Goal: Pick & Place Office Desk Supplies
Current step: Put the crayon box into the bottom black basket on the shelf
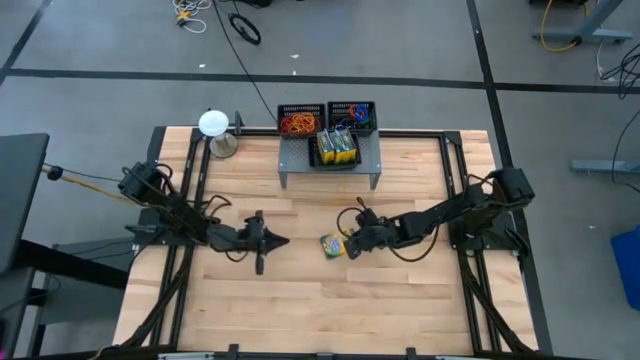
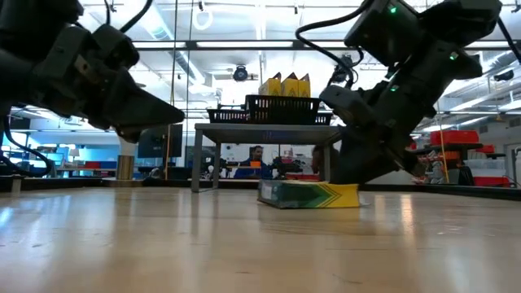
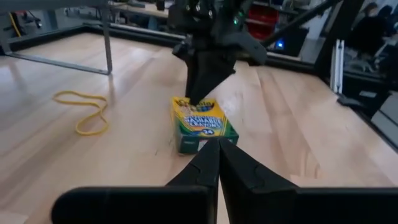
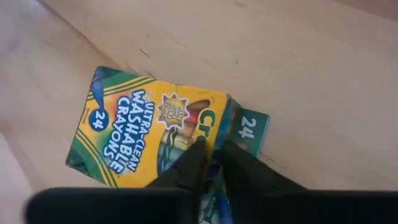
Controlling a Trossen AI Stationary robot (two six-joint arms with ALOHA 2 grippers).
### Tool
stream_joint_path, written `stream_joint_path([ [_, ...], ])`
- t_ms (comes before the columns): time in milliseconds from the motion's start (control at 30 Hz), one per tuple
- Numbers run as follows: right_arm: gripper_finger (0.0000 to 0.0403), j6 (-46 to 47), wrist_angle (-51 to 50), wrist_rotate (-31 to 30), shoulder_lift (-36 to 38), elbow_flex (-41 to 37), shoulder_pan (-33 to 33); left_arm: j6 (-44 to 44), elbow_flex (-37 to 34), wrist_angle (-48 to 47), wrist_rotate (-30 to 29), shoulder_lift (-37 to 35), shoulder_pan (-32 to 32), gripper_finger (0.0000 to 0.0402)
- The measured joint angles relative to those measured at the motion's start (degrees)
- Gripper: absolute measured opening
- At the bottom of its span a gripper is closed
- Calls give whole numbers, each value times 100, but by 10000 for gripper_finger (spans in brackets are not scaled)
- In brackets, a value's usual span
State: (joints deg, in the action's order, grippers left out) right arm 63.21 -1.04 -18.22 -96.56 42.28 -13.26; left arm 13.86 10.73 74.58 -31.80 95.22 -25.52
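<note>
one crayon box (image 4: 152,137) flat on table | yellow-green, "24" printed | right claw (image 4: 211,163) tips nearly together at its end | left claw (image 3: 217,163) together

Looks like a robotics lab or workshop to us: we've got a wooden table (image 1: 300,300) with two arms bolted on, sitting on a grey floor with taped lines (image 1: 120,72) and loose cables (image 1: 215,15). Behind it we see a big open room with ceiling strip lights (image 2: 244,45), red bins (image 2: 456,137) on shelves and people (image 2: 256,155) at desks.
</note>
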Motion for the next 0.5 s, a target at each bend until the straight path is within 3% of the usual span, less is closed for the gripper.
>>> stream_joint_path([
  [167,8,-103,-11,-81,33,112,-30,192,-173,93,91,0,3,10],
  [333,14,-1011,-694,-314,96,861,-77,671,-56,-234,450,2,9,27],
  [500,5,-2705,-1507,-1333,86,1863,-418,843,198,-475,478,2,21,82],
])
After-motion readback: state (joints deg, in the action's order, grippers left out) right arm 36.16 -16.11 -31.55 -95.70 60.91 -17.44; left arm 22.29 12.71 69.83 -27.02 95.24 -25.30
